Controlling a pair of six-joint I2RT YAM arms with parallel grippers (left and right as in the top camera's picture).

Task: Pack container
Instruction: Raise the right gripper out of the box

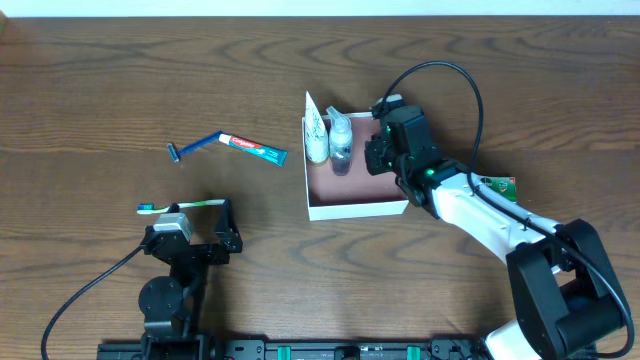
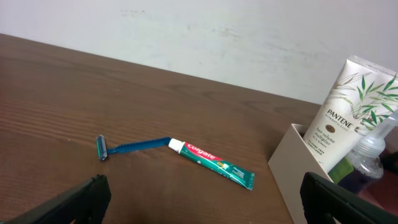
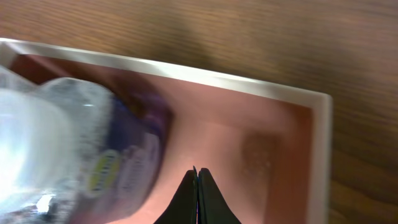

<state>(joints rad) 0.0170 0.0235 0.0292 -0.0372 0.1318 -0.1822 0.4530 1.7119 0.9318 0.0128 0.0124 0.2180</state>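
The container (image 1: 356, 209) is a shallow square box with white walls and a pink-brown floor, right of the table's middle. A white Pantene tube (image 1: 316, 130) and a clear bottle (image 1: 341, 146) stand against its left wall. My right gripper (image 1: 378, 152) hangs over the box's right half, shut with nothing in it. In the right wrist view its closed tips (image 3: 197, 175) sit just above the pink floor (image 3: 255, 143), beside the bottle (image 3: 93, 155). My left gripper (image 1: 190, 222) rests wide open near the front left, right by a toothbrush (image 1: 180, 206).
A blue razor (image 1: 195, 148) and a toothpaste tube (image 1: 253, 149) lie end to end left of the box, also as razor (image 2: 130, 147) and toothpaste (image 2: 214, 162) ahead of the left fingers (image 2: 87, 199). A green soap carton (image 1: 499, 185) peeks from under the right arm.
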